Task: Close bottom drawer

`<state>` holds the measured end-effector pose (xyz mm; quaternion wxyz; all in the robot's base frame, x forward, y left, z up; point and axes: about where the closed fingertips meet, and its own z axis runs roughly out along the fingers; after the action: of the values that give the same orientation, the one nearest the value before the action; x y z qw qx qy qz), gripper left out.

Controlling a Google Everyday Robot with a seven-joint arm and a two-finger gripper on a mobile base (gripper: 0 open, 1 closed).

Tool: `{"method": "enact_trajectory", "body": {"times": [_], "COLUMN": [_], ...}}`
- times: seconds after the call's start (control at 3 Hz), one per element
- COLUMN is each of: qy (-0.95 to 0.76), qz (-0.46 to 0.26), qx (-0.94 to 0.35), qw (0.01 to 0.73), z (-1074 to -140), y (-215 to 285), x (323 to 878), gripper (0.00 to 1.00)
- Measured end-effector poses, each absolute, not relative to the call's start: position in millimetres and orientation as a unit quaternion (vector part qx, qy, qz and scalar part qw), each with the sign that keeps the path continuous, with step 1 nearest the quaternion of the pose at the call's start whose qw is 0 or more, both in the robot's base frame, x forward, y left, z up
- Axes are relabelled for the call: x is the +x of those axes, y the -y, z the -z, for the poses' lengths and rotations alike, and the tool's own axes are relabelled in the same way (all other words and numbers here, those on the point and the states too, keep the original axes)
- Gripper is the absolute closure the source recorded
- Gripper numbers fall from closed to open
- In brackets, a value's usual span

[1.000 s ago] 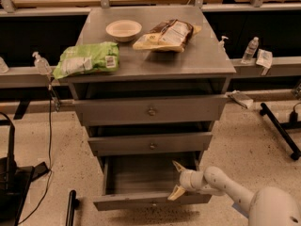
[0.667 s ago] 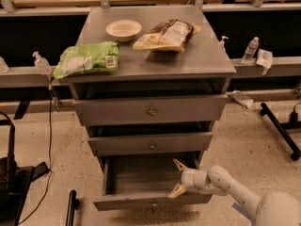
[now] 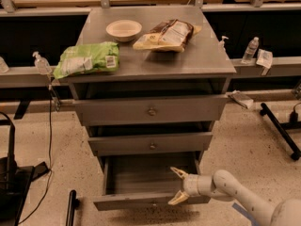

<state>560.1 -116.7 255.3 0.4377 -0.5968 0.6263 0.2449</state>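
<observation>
The bottom drawer [image 3: 141, 175] of the grey cabinet stands pulled out, its shallow grey box showing nothing inside. Its narrow front panel [image 3: 136, 202] is low in the camera view and the knob is visible from here. My gripper [image 3: 178, 186] is at the drawer's right front corner, open, with one yellowish finger [image 3: 179, 173] over the box and the other [image 3: 177, 198] at the front panel. It holds nothing. My white arm [image 3: 235, 192] comes in from the lower right.
The middle drawer [image 3: 151, 143] and top drawer [image 3: 150, 110] are shut. On the cabinet top lie a green bag [image 3: 87, 59], a white bowl [image 3: 123, 29] and a brown snack bag [image 3: 169, 33]. Black stands sit on the floor at left [image 3: 11, 173] and right [image 3: 282, 131].
My gripper and arm have stayed almost in place at the drawer's right front corner. The drawer has not visibly moved.
</observation>
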Motion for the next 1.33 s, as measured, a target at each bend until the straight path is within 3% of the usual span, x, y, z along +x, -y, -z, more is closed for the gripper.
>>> {"method": "enact_trajectory", "body": {"times": [0.33, 0.67, 1.0, 1.33], "qy": [-0.621, -0.623, -0.652, -0.699], "qz": [-0.293, -0.332, -0.317, -0.280], "qx": [-0.589, -0.582, -0.590, -0.580], "qw": [0.426, 0.404, 0.356, 0.310], "z": [-245.1, -220.7, -190.4, -150.2], "y": [109.6, 100.1, 94.5, 100.6], "x": [519.6, 481.2, 454.4, 448.4], "gripper": [0.39, 0.70, 0.99, 1.00]}}
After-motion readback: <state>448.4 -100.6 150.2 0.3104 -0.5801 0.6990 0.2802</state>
